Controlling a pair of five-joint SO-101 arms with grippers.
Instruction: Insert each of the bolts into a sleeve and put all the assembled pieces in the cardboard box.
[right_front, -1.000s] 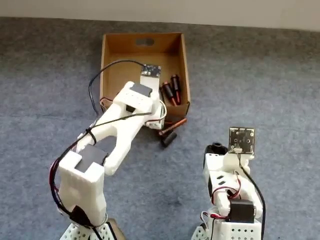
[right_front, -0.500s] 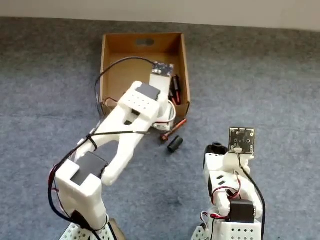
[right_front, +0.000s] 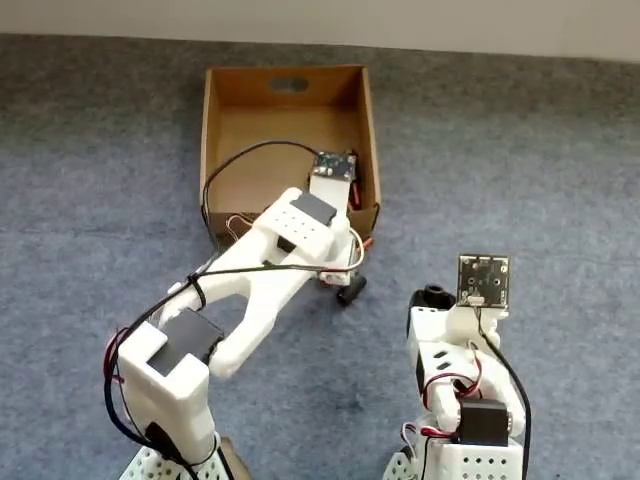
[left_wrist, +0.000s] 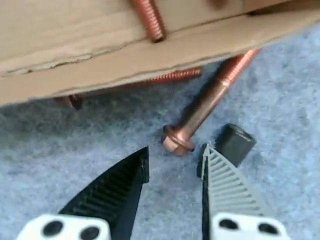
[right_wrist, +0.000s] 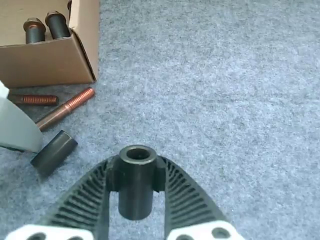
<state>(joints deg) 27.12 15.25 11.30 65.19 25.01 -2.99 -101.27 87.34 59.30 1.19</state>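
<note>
Robotics lab bench, by the look. Evidence: worktop (right_front: 540, 160) covered in grey carpet-like felt; white printed left arm (right_front: 250, 290) lower left and right arm (right_front: 440, 350) lower right, wiring exposed, perforated bases; plain cardboard box (right_front: 207, 130) upper centre; pale wall strip (right_front: 320, 15) along the top edge.

The left arm (right_front: 250, 290) stretches from its base at the near left corner diagonally up and to the right, elbow raised and wrist tipped downward. The left gripper (left_wrist: 174, 152) points at the surface, its jaws standing apart. The right arm (right_front: 447, 360) sits folded close above its own base, and the right gripper (right_wrist: 136, 167) is clamped on an upright black sleeve (right_wrist: 134, 192).
</note>
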